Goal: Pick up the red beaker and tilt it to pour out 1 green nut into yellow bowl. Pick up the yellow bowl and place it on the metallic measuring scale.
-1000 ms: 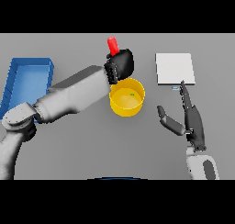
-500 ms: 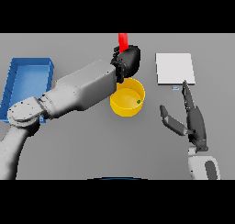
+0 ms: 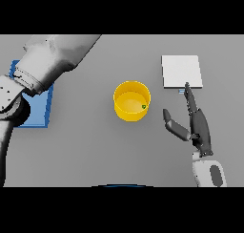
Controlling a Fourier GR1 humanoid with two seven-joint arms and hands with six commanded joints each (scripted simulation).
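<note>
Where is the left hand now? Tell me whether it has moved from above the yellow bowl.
Yes. It has left its spot above the yellow bowl and gone out of view past the top edge; only its arm shows, upper left.

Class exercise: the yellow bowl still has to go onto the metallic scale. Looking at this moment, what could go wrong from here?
1. The right hand is open beside the yellow bowl, not holding it; a poor grasp could tip it and spill the green nut.
2. The scale is a small plate, so the bowl might land off its edge.
3. The left hand and beaker are out of view.

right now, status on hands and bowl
Right hand open, beside scale. Left hand out of view, arm raised. Bowl on table, green nut inside. Path from bowl to scale clear.
</note>
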